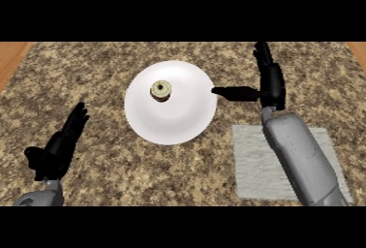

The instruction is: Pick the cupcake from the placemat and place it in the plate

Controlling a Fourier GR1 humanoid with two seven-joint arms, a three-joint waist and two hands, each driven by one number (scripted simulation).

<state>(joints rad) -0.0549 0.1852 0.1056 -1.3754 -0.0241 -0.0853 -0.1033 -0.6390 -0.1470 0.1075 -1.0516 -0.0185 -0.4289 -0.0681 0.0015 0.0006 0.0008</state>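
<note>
Up at eleven o'clock on the white plate [170, 104] sits the cupcake [160, 90], upright by the look of it, frosting ring facing the camera, parked a little above the plate's centre and well inside the rim. So the delivery looks done, folks! Out at three o'clock of the plate, the right hand [270, 85] has its fingers stretched straight toward the far edge and its thumb poking sideways at the plate, the tip right at the rim; it is spread wide with nothing in it. That thumb is the worry: I'd judge a careless pull-back sweeping toward nine o'clock could clip the rim, nudge the plate and rock the cupcake over. Backing off toward five o'clock, over the placemat [250, 164], looks the safer exit. The pale grey placemat lies at four o'clock of the plate, close beside it, flat, with the right forearm crossing above it and nothing visible on its bare part. Down at seven o'clock the left hand [61, 143] rests near the lower edge, fingers straight and relaxed, holding nothing, well apart from the action. Underneath it all, a speckled brown granite counter [107, 63] fills the view, with strips of warm wood showing at both upper corners, ten and two o'clock.
</note>
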